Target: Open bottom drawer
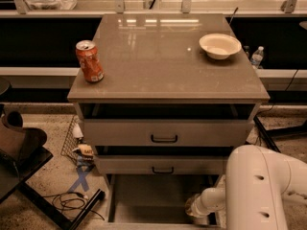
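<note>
The bottom drawer (pixel 153 198) is the lowest of three in the grey-beige cabinet and stands pulled out, showing its plain grey inside. Its front lies at the bottom edge of the view and its handle is not visible. The middle drawer (pixel 163 166) and the taller top drawer (pixel 165 133) sit above it, each slightly out, with black bar handles. My gripper (pixel 194 209) is low inside the bottom drawer's front right corner. My white arm (pixel 259 190) fills the lower right and hides the cabinet's right side there.
An orange soda can (pixel 89 61) and a white bowl (pixel 219 45) stand on the cabinet top. A black stand (pixel 19 152) and floor cables (pixel 72 200) lie to the left. A water bottle (pixel 256 56) stands behind on the right.
</note>
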Action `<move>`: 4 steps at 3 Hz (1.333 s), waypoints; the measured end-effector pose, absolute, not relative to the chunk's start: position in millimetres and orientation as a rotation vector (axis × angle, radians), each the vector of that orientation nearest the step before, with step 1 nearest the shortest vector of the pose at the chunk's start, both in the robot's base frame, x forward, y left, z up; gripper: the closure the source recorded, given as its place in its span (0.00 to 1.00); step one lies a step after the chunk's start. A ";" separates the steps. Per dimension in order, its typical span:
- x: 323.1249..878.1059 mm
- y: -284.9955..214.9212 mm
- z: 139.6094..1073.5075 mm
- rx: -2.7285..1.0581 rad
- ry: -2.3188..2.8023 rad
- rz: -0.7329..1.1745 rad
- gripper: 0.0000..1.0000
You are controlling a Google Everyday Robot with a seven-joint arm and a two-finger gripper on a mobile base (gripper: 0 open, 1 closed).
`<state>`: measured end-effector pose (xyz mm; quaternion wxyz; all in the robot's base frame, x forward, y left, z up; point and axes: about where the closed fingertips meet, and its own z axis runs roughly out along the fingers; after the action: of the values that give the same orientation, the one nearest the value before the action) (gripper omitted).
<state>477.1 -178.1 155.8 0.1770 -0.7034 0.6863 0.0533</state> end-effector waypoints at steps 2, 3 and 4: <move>419.1 -193.2 129.6 -2.015 2.013 0.286 1.00; 390.4 -206.0 130.2 -2.025 2.066 0.283 1.00; 385.6 -210.9 130.6 -2.029 2.082 0.282 1.00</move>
<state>385.6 -210.9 130.6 0.1102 -0.6906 0.7084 0.0959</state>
